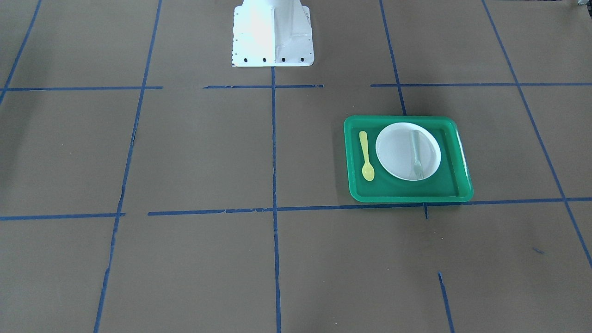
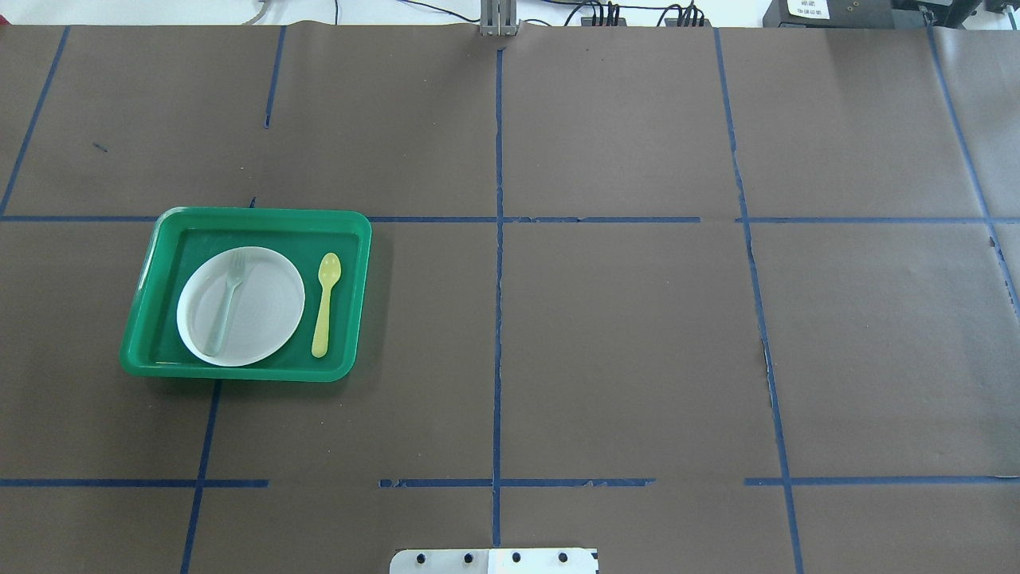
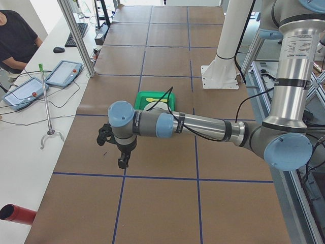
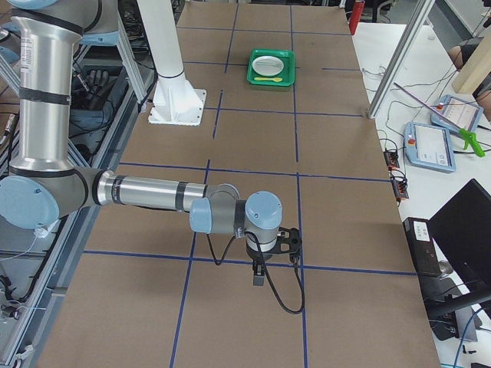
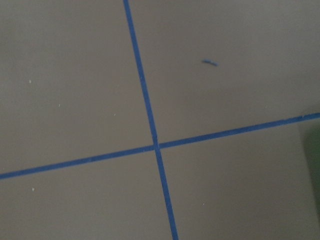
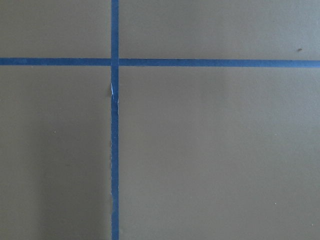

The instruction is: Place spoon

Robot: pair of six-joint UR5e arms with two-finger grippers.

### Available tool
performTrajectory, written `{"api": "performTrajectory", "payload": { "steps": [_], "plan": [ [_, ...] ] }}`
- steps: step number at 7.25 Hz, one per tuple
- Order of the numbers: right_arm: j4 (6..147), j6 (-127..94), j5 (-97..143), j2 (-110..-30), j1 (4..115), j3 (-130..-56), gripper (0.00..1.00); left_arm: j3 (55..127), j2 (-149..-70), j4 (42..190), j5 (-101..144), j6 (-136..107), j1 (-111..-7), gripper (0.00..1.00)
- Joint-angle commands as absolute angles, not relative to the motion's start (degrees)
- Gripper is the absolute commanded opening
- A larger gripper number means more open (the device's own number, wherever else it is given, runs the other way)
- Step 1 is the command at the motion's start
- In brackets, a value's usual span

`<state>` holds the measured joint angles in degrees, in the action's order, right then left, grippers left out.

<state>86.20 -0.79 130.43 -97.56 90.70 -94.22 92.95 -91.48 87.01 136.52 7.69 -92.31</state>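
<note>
The pale-yellow spoon lies flat in the green tray, just right of the white plate in the overhead view. It also shows in the front-facing view and faintly in the right side view. A grey-green fork lies on the plate. My left gripper hangs over bare table, nearer the camera than the tray in the left side view. My right gripper hangs over bare table far from the tray. I cannot tell whether either is open or shut. Both wrist views show only brown table and blue tape, save for the green tray's edge in the left one.
The white robot base stands at the table's robot side. Blue tape lines grid the brown table. An operators' desk with tablets and a seated person runs along the far edge.
</note>
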Motion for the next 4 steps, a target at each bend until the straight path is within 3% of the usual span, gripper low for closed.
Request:
{"api": "performTrajectory", "payload": {
  "steps": [1, 4],
  "plan": [
    [86.22, -0.79, 130.43, -97.56, 90.70, -94.22, 1.00, 92.37, -88.09, 87.19, 136.67, 7.99, -92.55, 1.00],
    [86.22, -0.79, 130.43, -97.56, 90.70, -94.22, 1.00, 91.76, -88.07, 87.10, 136.58, 7.82, -92.55, 1.00]
  ]
}}
